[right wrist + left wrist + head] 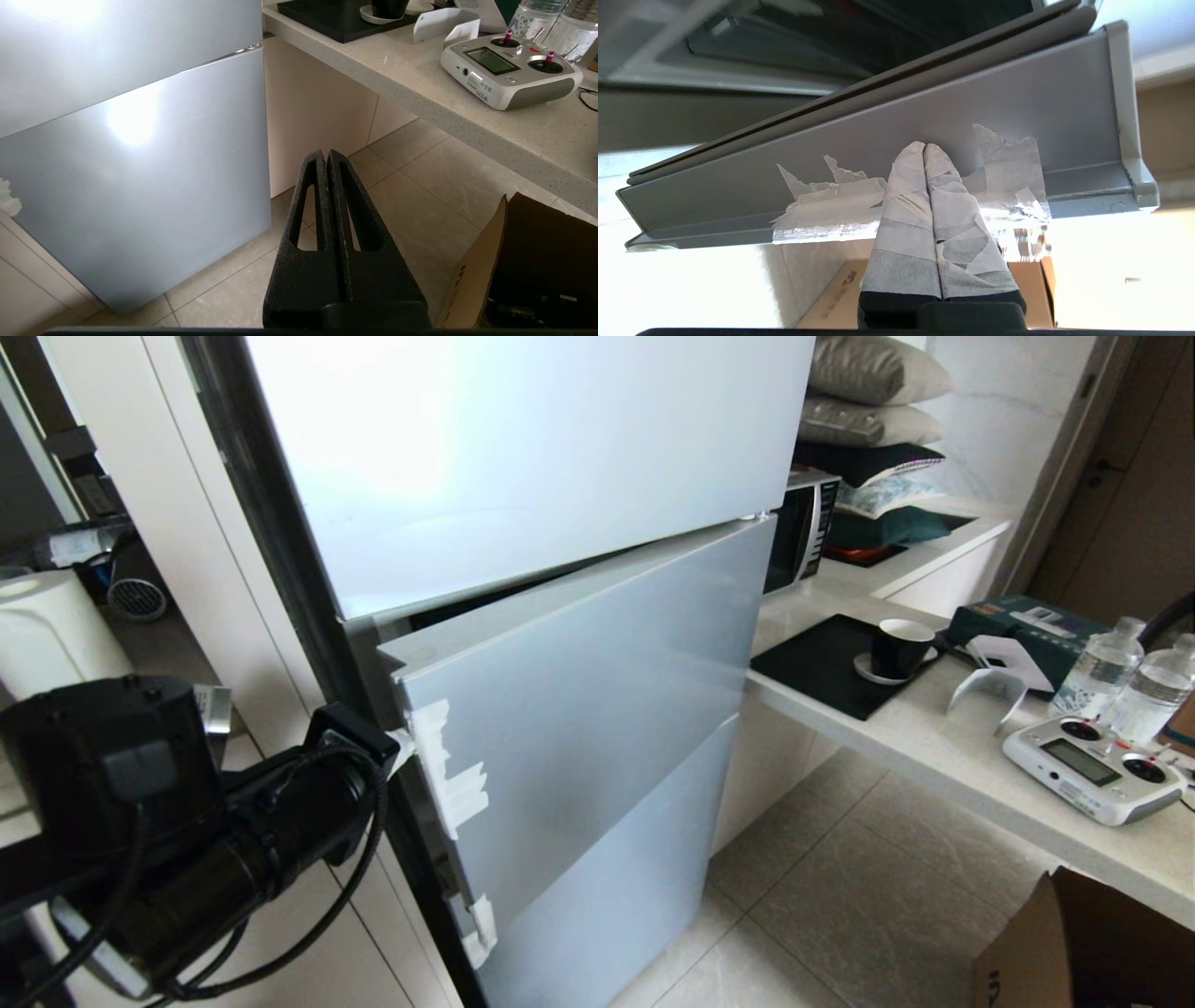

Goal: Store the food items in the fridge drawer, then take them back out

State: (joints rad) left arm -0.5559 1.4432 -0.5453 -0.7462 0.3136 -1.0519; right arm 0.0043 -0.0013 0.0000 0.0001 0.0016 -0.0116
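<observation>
A pale blue-grey fridge [523, 457] is seen beside a speckled stone counter [943, 747] over a tiled floor [840, 896]. The middle fridge door [597, 709] is swung slightly ajar, with torn white tape [448, 775] stuck along its opening edge. The left gripper [924, 145], its taped fingers pressed together, is set with its tips against the grey edge of that door, amid the tape. The right gripper [327, 153] is pressed together and empty above the floor, near a cardboard box [523, 270]. A remote controller [1092, 765], two water bottles [1134, 677] and a dark cup [901, 647] are placed on the counter. The fridge drawer and the food items cannot be seen.
</observation>
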